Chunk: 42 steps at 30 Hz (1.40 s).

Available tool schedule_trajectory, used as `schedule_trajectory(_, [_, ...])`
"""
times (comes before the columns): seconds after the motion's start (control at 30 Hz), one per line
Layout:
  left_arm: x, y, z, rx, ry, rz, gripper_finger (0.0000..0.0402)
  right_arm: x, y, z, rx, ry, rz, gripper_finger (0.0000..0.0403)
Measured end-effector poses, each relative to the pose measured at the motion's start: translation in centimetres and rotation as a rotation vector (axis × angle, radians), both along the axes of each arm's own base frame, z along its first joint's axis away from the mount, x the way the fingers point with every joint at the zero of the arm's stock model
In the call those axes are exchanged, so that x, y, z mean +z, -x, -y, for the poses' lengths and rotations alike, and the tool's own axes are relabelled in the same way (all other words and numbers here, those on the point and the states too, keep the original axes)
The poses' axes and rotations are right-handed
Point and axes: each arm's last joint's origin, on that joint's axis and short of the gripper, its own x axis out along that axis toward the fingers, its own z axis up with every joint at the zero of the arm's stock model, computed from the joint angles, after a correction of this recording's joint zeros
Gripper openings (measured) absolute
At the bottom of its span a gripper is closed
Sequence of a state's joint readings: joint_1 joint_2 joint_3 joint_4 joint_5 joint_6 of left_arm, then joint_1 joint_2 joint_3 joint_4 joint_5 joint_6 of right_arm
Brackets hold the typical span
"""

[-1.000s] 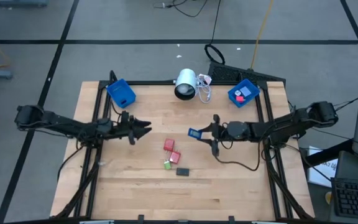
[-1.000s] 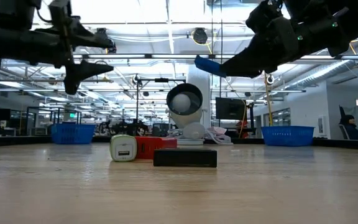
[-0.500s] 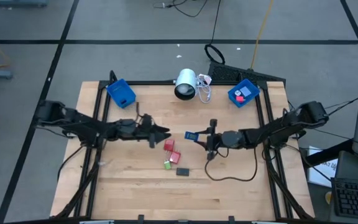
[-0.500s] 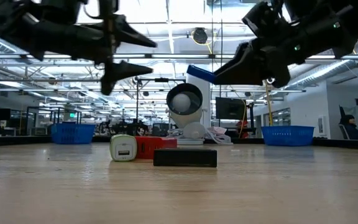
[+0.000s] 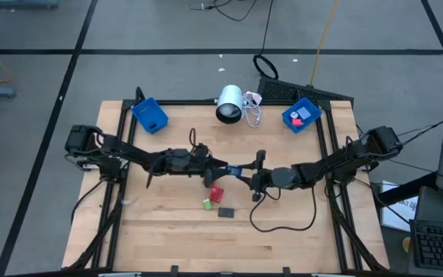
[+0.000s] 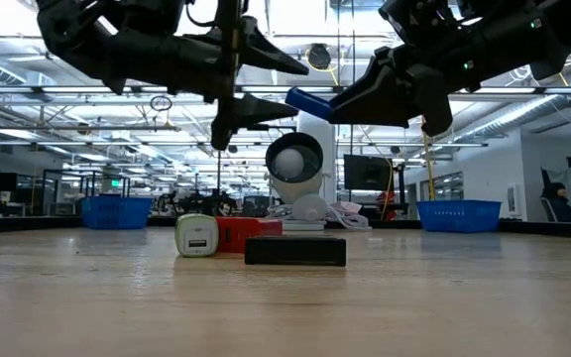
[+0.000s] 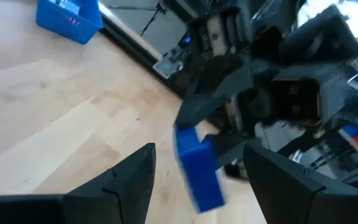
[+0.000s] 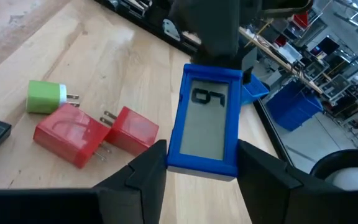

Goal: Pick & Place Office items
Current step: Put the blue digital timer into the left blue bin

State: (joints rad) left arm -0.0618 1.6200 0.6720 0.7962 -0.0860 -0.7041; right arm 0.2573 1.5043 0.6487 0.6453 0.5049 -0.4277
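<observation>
My right gripper [image 5: 242,171] [image 8: 201,163] is shut on a small blue-framed device with a grey screen [image 8: 207,118] [image 5: 235,168], held above the table's middle. My left gripper [image 5: 220,166] [image 7: 201,152] faces it from the table's left, open. Its two fingers stand on either side of the device's free end [image 7: 197,168] with gaps showing. On the wood below lie two red blocks [image 5: 215,187], a green-and-white one [image 5: 207,204] and a dark grey one [image 5: 226,211]. My right gripper pinches the blue device's two long sides [image 8: 174,155] between its two fingers, at the end nearest the wrist. The fingers come roughly level from the table's right and lie along the device. It is lifted clear, its free end sticking out toward my left gripper.
Two blue bins stand at the far corners, one at the left [image 5: 150,115] and one at the right [image 5: 301,115] with small items in it. A white lamp-like cylinder [image 5: 231,104] with a cable sits between them. A black cable [image 5: 283,221] loops on the table under my right arm.
My left gripper has travelled toward the table's right, staying open, until its fingers flank the blue device's free end. My right gripper has shifted a little toward the table's left and rolled, turning the device with it.
</observation>
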Motion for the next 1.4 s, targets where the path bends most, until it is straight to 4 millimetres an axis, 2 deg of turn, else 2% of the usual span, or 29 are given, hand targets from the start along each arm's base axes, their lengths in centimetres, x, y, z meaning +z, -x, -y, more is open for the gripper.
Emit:
schedule_trajectory(0.23, [-0.5,-1.5,0.2,-0.01,-0.012,-0.027,0.0243,0.0,0.0,0.0,-0.001,-0.003,-0.002,0.0157])
schedule_trajectory(0.63, [-0.7,-1.4,0.0,-0.014,-0.002,-0.04,0.0241,-0.1,0.0,0.1,-0.003,-0.01,-0.01,0.0159])
schedule_trajectory(0.77, [-0.7,-1.4,0.0,-0.029,0.001,-0.039,0.0217,-0.2,0.0,0.1,-0.003,-0.009,-0.016,0.0161])
schedule_trajectory(1.17, [-0.7,-1.4,-0.1,-0.045,-0.007,-0.041,0.0106,-0.2,0.1,0.1,-0.003,-0.009,-0.015,0.0159])
schedule_trajectory(1.4, [-0.7,-1.4,-0.1,-0.035,-0.032,-0.043,0.0096,-0.1,0.1,0.1,-0.004,-0.006,-0.015,0.0161])
